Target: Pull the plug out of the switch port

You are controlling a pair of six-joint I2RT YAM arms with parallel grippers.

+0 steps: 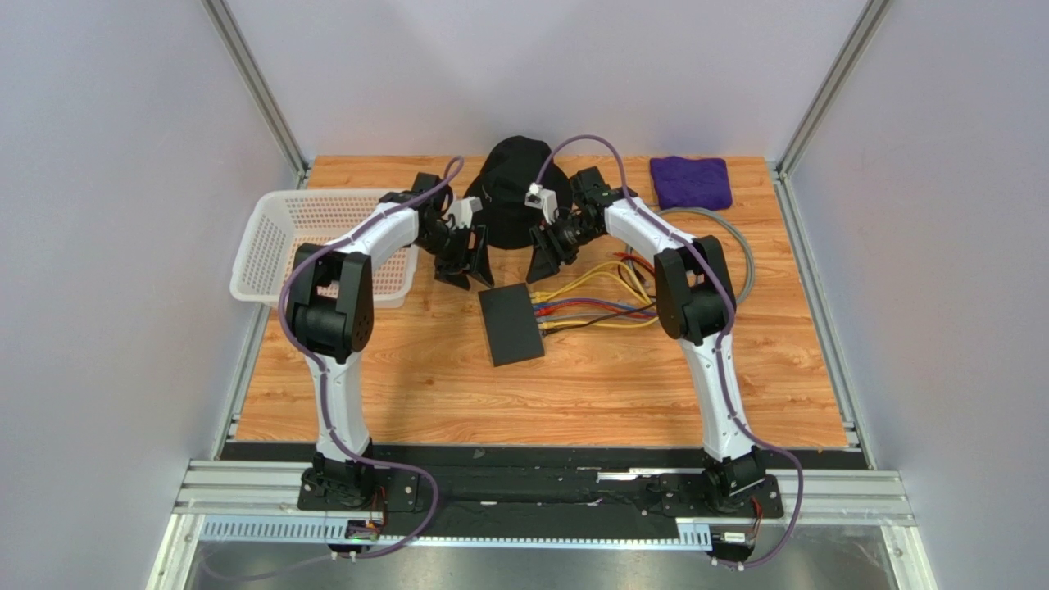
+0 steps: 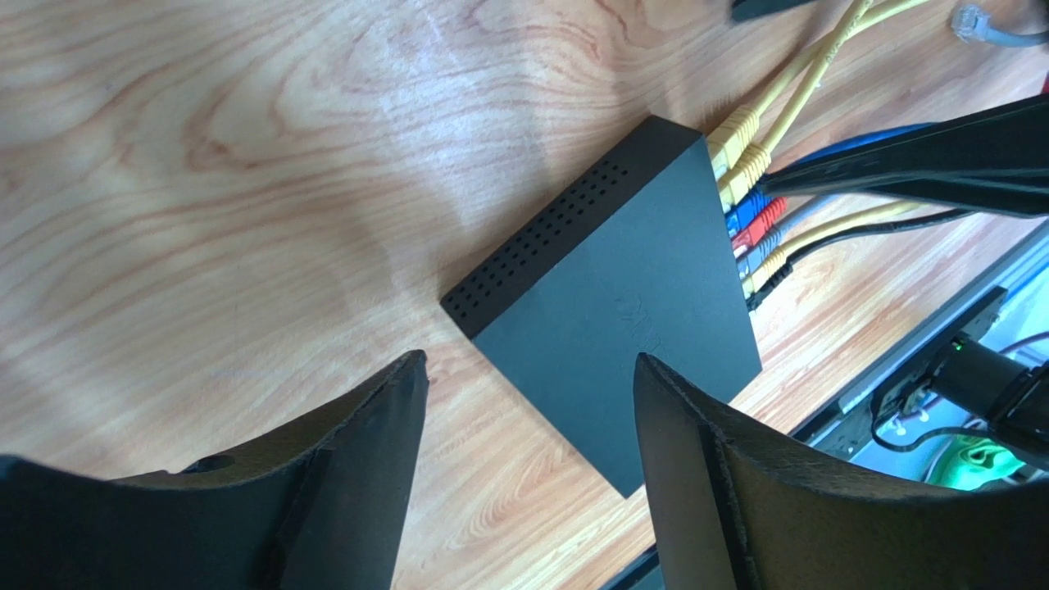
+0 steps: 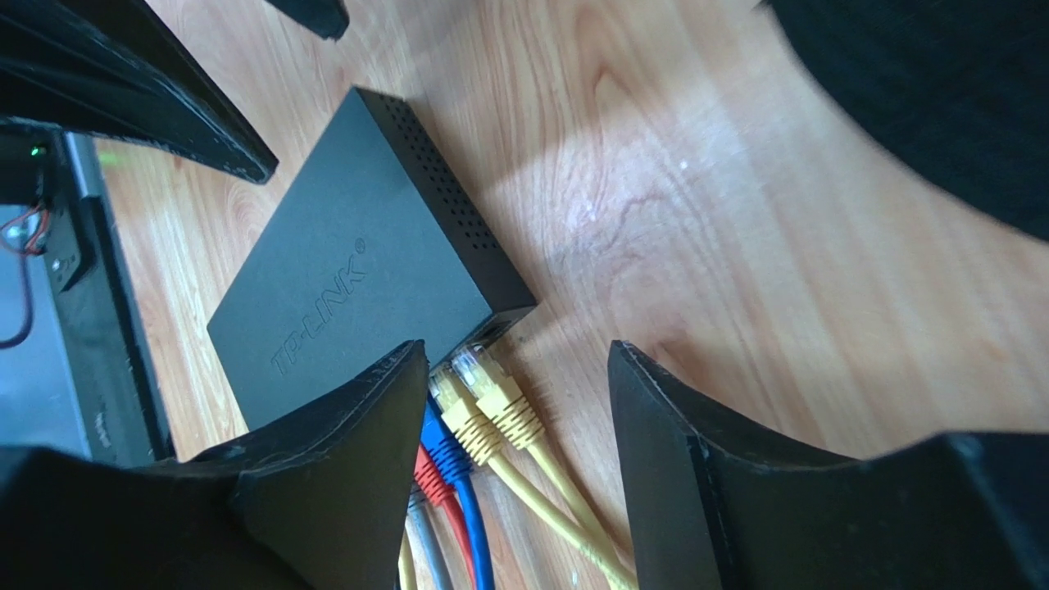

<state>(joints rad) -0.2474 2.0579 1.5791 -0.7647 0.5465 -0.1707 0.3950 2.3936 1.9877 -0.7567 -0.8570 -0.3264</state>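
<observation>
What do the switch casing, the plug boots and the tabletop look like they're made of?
The switch: matte black painted sheet metal by the look, vent holes along one edge, faint lettering on top. The yellow plug boots: rubbery-looking plastic, ridged, slightly glossy. The tabletop: wood grain with a sheen; possibly laminate rather than solid wood.

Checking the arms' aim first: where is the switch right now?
In the top view the switch lies flat near the table centre, on the near side of the black hat, its cables leaving rightwards.
</observation>
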